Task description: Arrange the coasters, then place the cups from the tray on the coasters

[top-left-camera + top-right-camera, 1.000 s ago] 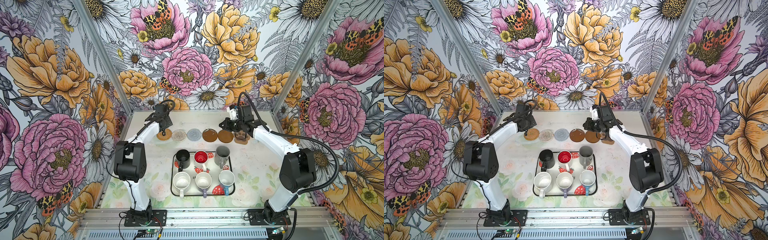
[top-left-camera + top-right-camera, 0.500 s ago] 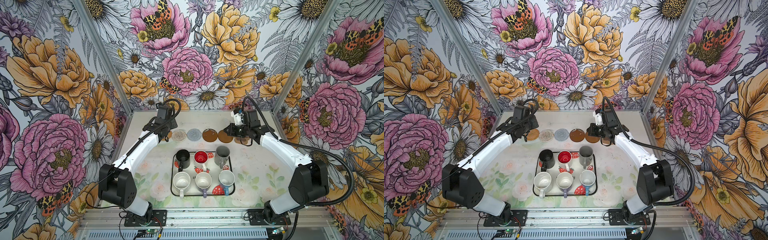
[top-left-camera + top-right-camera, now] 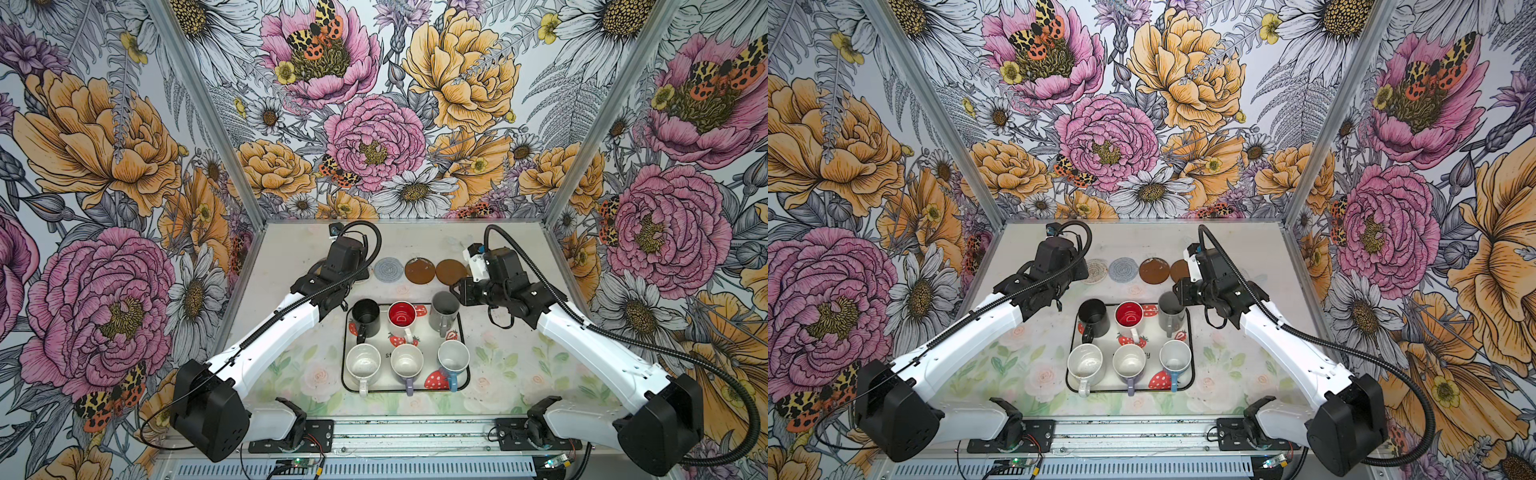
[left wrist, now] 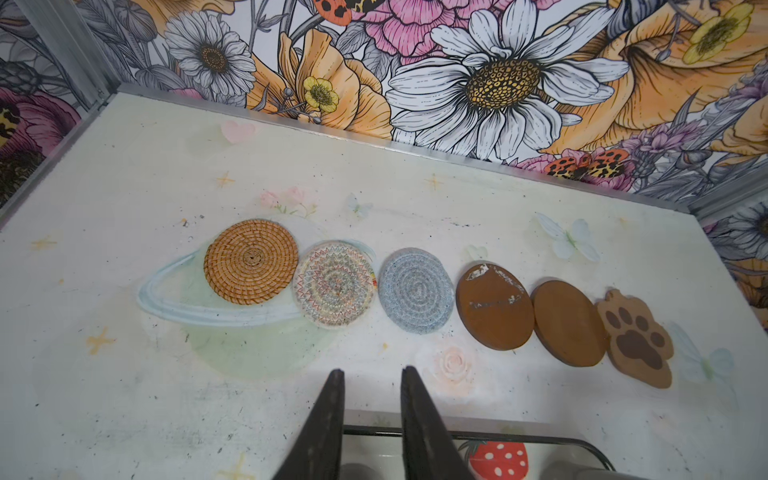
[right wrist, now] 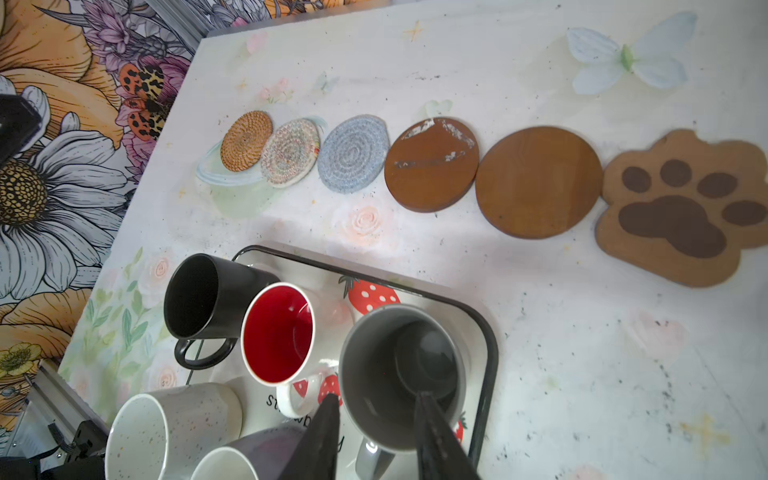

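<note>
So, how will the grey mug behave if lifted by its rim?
The grey mug looks hard and smooth, so probably slippery when pinched. It is empty, so likely not heavy. Taller than wide, it might tip if pushed high.

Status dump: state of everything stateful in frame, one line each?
coasters: six, flat, in a row, all bare
tray: full, nothing removed yet
cups: six, upright, empty, on tray
left gripper: open, empty
right gripper: open, empty, over grey cup
</note>
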Robot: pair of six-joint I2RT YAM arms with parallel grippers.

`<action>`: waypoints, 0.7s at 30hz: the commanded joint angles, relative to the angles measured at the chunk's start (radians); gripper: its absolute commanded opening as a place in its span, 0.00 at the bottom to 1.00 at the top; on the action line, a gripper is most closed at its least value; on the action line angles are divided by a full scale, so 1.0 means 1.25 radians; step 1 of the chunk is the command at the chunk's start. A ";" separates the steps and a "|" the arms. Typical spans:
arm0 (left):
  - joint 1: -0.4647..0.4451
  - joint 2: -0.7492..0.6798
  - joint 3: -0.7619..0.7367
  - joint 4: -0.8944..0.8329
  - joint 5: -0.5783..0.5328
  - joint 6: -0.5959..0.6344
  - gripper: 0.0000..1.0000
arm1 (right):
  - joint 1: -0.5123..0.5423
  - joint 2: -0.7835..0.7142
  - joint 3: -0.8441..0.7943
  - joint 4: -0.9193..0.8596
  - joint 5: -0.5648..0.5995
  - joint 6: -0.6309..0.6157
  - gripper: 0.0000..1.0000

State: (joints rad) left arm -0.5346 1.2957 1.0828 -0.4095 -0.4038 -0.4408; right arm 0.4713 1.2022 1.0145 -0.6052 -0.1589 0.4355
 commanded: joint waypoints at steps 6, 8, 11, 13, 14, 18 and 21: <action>0.002 -0.041 -0.073 0.137 0.030 0.011 0.45 | 0.062 -0.079 -0.067 -0.084 0.122 0.077 0.42; 0.004 -0.042 -0.074 0.133 0.030 0.012 0.47 | 0.084 -0.076 -0.072 -0.098 0.131 0.096 0.44; 0.012 -0.053 -0.088 0.141 0.030 0.015 0.52 | 0.125 -0.061 -0.073 -0.102 0.155 0.120 0.48; 0.019 -0.064 -0.102 0.151 0.035 0.015 0.55 | 0.151 -0.045 -0.071 -0.104 0.175 0.134 0.51; 0.024 -0.070 -0.108 0.155 0.039 0.015 0.57 | 0.163 -0.034 -0.069 -0.103 0.183 0.140 0.52; 0.044 -0.095 -0.138 0.173 0.050 0.010 0.62 | 0.194 0.015 -0.056 -0.101 0.197 0.155 0.55; 0.061 -0.110 -0.158 0.192 0.067 0.005 0.64 | 0.208 0.053 -0.043 -0.101 0.201 0.161 0.55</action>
State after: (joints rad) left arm -0.4744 1.1881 0.9062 -0.2226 -0.3576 -0.4377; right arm 0.7193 1.2411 0.9253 -0.7261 0.0544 0.6109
